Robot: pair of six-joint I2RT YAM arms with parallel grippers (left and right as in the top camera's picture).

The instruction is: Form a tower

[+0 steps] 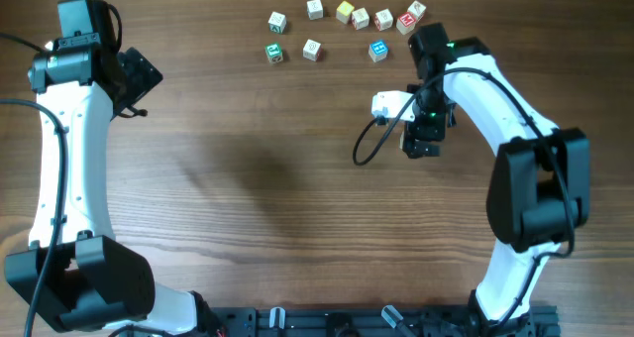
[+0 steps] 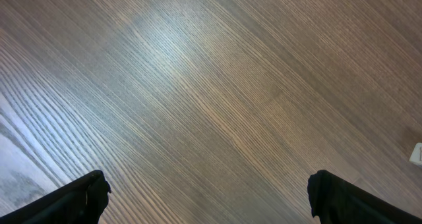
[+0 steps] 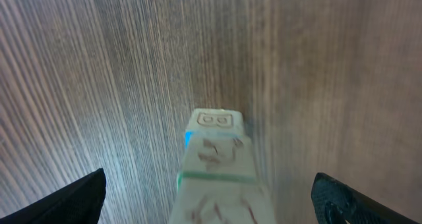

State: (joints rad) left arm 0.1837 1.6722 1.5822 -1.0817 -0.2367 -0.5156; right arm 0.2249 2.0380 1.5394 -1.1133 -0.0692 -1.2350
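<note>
Even bright light; glare on table [image 2: 165, 53]; tower [image 3: 217, 165] blurred.

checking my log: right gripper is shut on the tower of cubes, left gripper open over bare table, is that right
Not quite. The right gripper is open, not shut on the tower: the right wrist view shows its fingers wide apart with the tower standing between them, untouched. The left gripper is open over bare table, as you say.
</note>
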